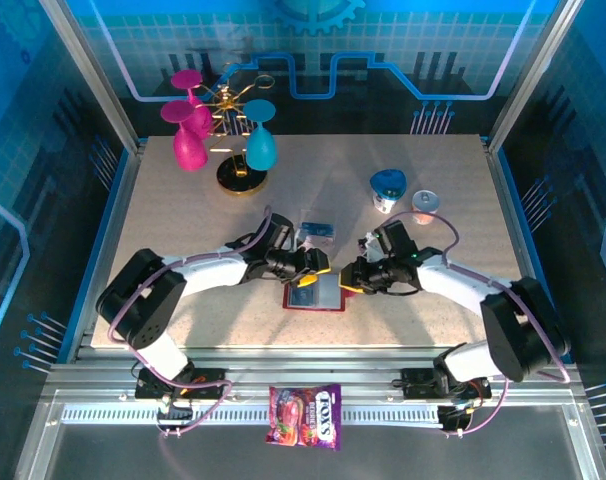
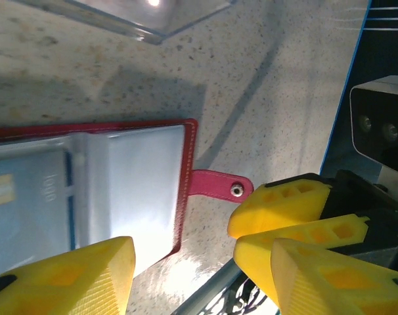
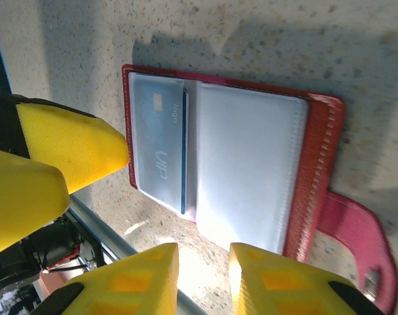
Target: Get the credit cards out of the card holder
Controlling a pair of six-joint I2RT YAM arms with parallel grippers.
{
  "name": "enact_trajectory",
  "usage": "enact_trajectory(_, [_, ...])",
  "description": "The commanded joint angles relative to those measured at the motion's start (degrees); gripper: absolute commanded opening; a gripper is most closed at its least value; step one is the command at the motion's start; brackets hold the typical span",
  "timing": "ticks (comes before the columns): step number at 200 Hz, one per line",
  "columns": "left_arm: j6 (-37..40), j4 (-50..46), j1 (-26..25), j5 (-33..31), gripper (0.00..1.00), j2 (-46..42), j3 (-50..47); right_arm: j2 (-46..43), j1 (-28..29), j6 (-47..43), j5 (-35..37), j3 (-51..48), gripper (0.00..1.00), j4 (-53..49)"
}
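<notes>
Red leather-like folding card holder (image 1: 313, 297) lay open on speckled bench (image 1: 183, 220), blue credit card (image 3: 158, 154) in its pocket; left hand (image 1: 316, 272) spread, right hand (image 1: 350, 282) narrowly parted, both empty.

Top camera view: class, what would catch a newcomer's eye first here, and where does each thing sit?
Most striking is the open red card holder in the middle of the table, with the yellow-fingered left end effector and right end effector closing in from either side. At the far left, two pink glasses and a teal glass hang bowl-down on a gold stand. A colourful candy bag lies beyond the table's near edge.
</notes>
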Motion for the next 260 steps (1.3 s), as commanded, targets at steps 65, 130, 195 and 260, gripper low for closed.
enact_trajectory(65, [1.9,-2.3,3.8,-1.5,0.46,-4.8,-7.6,12.1,7.4,2.7,-2.0,8.8,0.27,5.1])
enact_trajectory(130, [3.6,-2.7,4.8,-2.0,0.24,-4.0,-9.7,15.6,9.8,3.3,-0.3,11.5,0.26,4.6])
enact_trajectory(195, [4.1,-2.0,5.3,-1.6,0.19,-3.5,-11.6,17.9,10.6,2.9,0.5,13.0,0.27,3.2])
enact_trajectory(260, [3.1,-0.2,5.3,-1.6,0.20,-3.3,-13.8,20.0,11.0,1.1,1.9,15.0,0.29,-0.3])
